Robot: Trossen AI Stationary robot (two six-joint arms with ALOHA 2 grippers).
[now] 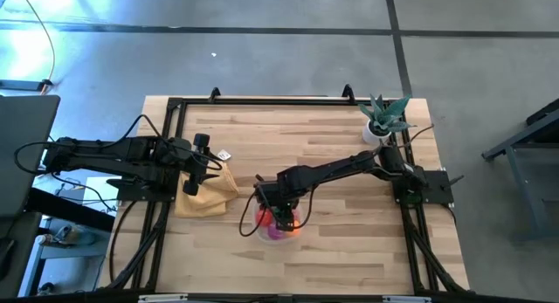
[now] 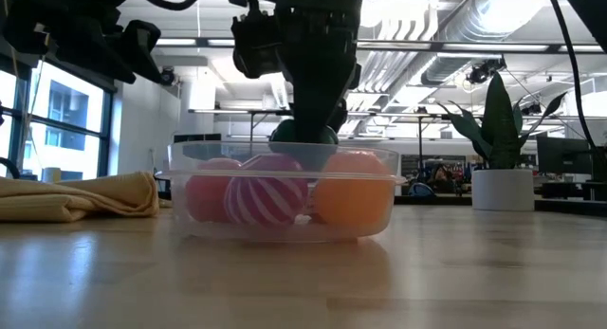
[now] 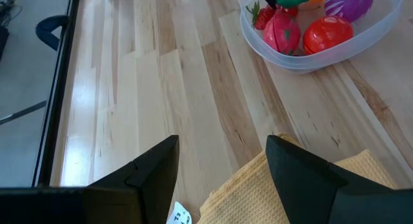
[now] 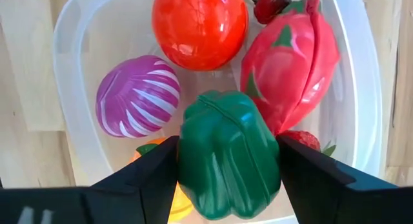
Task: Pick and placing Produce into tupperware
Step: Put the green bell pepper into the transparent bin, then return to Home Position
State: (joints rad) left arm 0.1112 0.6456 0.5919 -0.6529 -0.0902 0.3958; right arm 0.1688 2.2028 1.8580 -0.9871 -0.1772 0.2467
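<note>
While gripped, green pepper (image 4: pixel 227 161) sits among tupperware (image 4: pixel 77 50) produce (image 4: pixel 200 27)

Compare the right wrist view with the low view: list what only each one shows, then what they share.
Only the right wrist view: the right gripper clamping the green pepper from both sides, plus the pink dragon fruit and red tomato in the tupperware.

Only the low view: the yellow cloth, the potted plant and the room behind.

Both: the tupperware, the striped purple piece and the pepper above the other produce.
</note>
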